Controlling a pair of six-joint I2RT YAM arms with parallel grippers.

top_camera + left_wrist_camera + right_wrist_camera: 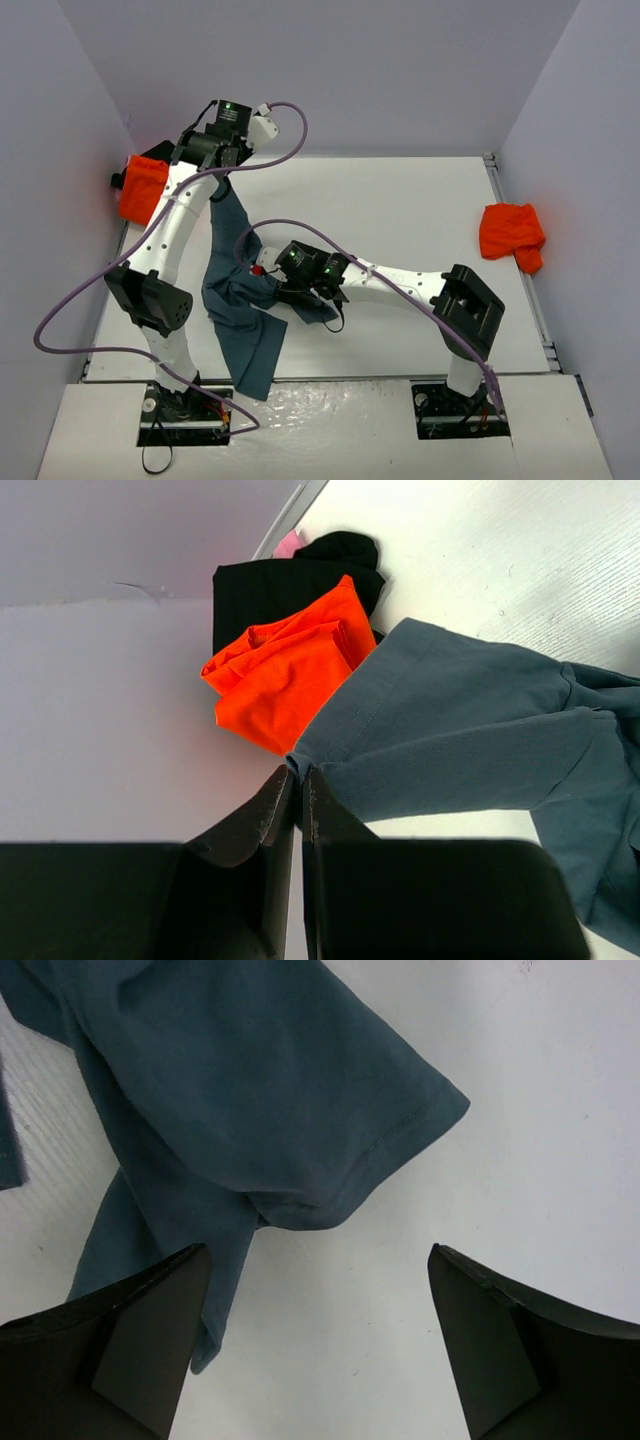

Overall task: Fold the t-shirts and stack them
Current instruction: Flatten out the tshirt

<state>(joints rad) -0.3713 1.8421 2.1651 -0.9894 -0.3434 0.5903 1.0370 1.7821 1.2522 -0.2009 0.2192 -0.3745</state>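
1. No text, brand, number or sign was legible in any view.
2. Blue shirt (pixel 245 330): plain cloth, no readable label or print was seen.
3. Arms (pixel 170 230): casings carried no marking that could be read.
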